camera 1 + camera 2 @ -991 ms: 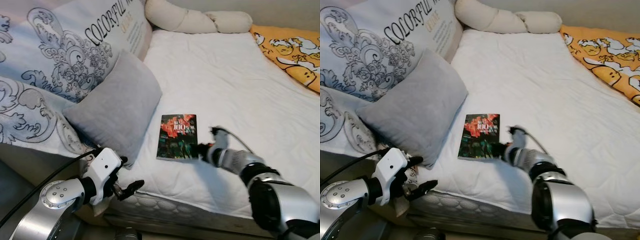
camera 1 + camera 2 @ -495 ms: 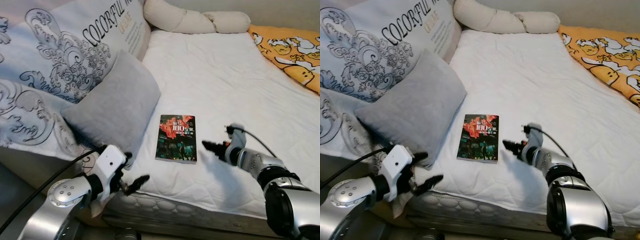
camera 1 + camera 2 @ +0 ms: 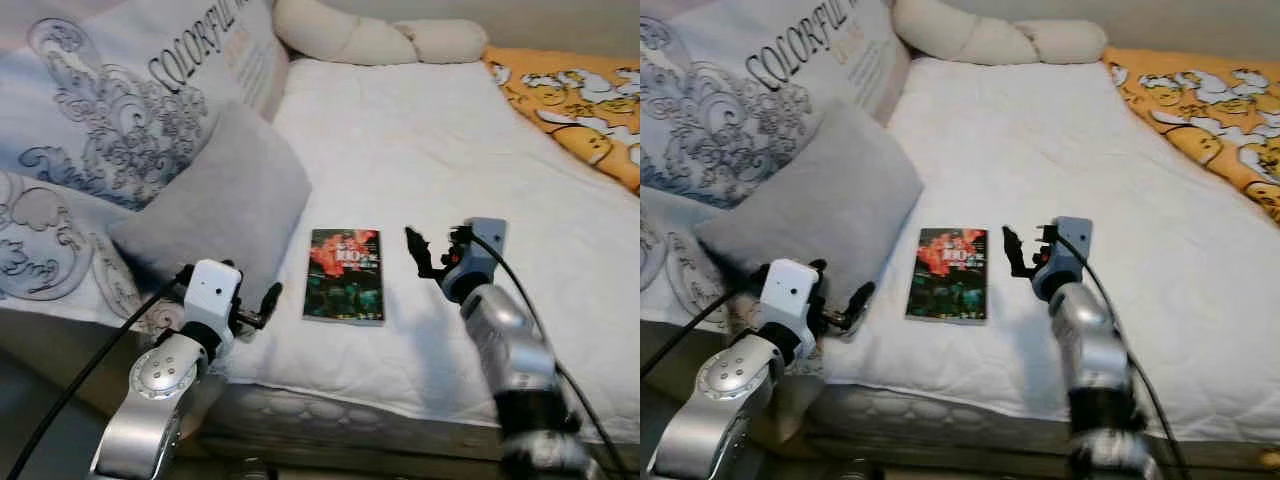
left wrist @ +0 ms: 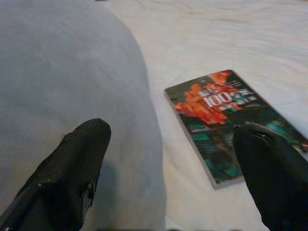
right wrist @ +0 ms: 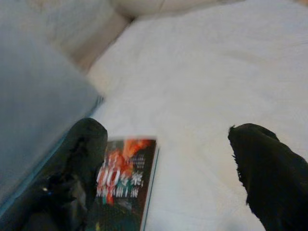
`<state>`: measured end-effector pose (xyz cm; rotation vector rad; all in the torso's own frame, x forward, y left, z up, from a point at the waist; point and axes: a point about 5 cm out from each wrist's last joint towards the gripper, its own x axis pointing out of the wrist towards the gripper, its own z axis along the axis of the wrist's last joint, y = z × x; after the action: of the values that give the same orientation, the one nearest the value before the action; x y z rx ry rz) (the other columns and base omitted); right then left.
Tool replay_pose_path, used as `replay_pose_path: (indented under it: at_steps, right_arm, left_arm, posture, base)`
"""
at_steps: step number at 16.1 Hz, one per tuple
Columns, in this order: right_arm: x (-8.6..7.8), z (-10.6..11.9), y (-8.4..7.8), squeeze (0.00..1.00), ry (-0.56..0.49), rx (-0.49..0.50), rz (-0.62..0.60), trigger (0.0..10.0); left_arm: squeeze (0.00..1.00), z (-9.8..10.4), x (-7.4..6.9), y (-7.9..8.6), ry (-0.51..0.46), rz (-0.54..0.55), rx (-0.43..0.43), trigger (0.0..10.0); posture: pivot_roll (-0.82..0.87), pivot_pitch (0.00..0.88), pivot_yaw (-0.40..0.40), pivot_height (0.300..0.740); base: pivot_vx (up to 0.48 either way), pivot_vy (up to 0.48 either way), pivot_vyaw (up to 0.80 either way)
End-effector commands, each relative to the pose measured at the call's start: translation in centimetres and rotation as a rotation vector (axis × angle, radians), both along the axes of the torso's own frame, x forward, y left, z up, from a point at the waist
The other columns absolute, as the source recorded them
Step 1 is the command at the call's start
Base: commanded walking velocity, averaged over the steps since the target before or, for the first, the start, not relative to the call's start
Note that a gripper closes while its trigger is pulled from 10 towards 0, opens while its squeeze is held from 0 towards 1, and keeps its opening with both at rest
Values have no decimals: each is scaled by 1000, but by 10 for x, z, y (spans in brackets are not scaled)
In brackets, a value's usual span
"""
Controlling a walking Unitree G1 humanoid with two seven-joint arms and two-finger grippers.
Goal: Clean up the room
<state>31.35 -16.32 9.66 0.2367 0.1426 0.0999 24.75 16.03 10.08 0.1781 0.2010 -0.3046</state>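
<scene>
A paperback book (image 3: 345, 275) with a dark red-and-green cover lies flat on the white mattress (image 3: 430, 150), close to the front edge. My right gripper (image 3: 418, 250) hangs open just right of the book, well above the sheet, with nothing between its fingers. In the right wrist view the book (image 5: 125, 187) lies below the open fingers (image 5: 86, 159). My left gripper (image 3: 262, 305) is open at the bed's front left corner, beside the grey pillow (image 3: 220, 205). In the left wrist view the book (image 4: 231, 115) and the grey pillow (image 4: 62, 82) lie ahead of the spread fingers (image 4: 72, 168).
A large white pillow (image 3: 120, 120) printed with grey scrolls and lettering leans behind the grey one. A cream bolster (image 3: 370, 40) lies along the far end of the bed. An orange cartoon-print blanket (image 3: 580, 100) covers the far right side.
My right gripper has drawn back from the book's edge and risen to its right. My left arm has moved toward the grey pillow. The book has stayed flat.
</scene>
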Motion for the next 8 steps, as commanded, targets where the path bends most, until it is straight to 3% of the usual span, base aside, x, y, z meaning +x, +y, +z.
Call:
replay_pose_path:
  at_steps: [1, 3, 6, 8]
  right_arm:
    - [-3, 6, -5, 1000, -18, 1, -44, 10000]
    - [-11, -2, -1, 1000, 12, -84, -30, 10000]
    - [-17, -3, -4, 1000, 27, -114, -45, 10000]
    - [-19, -3, -2, 1000, 19, -154, -29, 10000]
  left_arm:
    - [737, 4, 4, 1, -32, 30, 10, 10000]
    - [741, 2, 7, 11, -23, 94, 41, 10000]
    - [737, 5, 8, 24, -58, 237, 39, 10000]
    - [737, 5, 9, 28, -70, 279, 33, 10000]
  posture:
    - [58, 0, 5, 740]
    - [64, 0, -6, 740]
    - [71, 0, -17, 740]
    - [72, 0, -17, 740]
  base:
    - [0, -442, 0]
    - [0, -412, 0]
    - [0, -412, -717]
    - [0, -418, 0]
